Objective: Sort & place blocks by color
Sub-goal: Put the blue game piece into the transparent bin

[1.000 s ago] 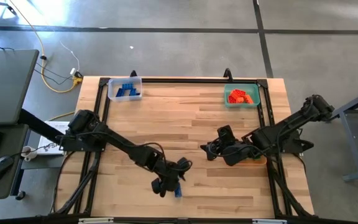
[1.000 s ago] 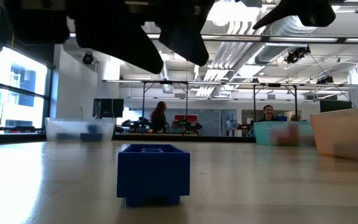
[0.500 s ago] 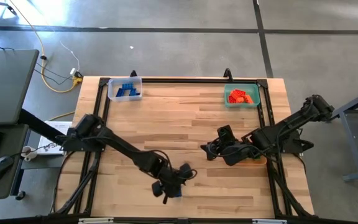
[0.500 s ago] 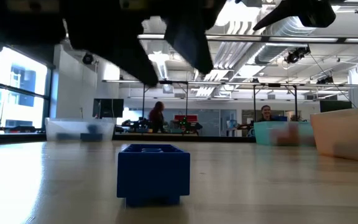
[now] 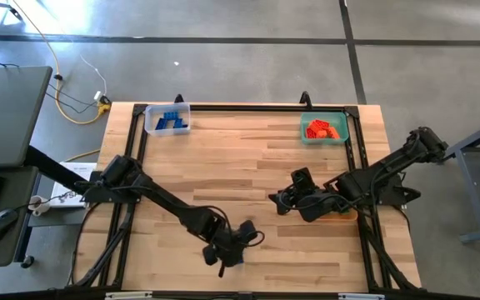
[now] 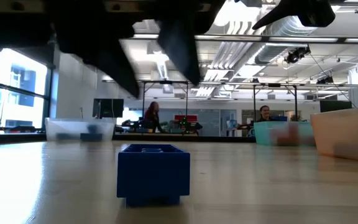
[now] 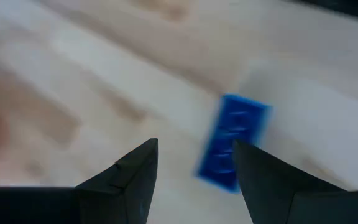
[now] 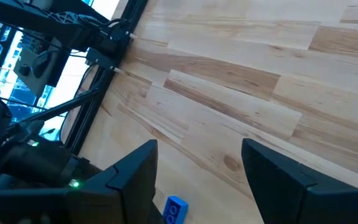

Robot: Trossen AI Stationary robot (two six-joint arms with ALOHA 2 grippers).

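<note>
A single blue block point(image 6: 153, 171) lies flat on the wood near the table's front edge, studs up; it also shows in the left wrist view point(image 7: 234, 140) and the right wrist view point(image 8: 176, 208). My left gripper point(image 5: 227, 254) hangs open just above it, slanting down. Its two fingers point(image 6: 180, 50) stand clear of the block's top. In the left wrist view the block lies ahead of the gap, close to one finger. My right gripper point(image 5: 277, 202) waits open above the table, right of the middle.
A clear bin point(image 5: 167, 119) with blue blocks stands at the far left. A teal bin point(image 5: 325, 128) with red blocks stands at the far right. An orange bin point(image 5: 342, 215) sits under the right arm at the right edge. Bare wood lies between them.
My left gripper has stayed over the blue block. It has sunk a little and tipped steeper downward, fingers still apart. The block has stayed where it was.
</note>
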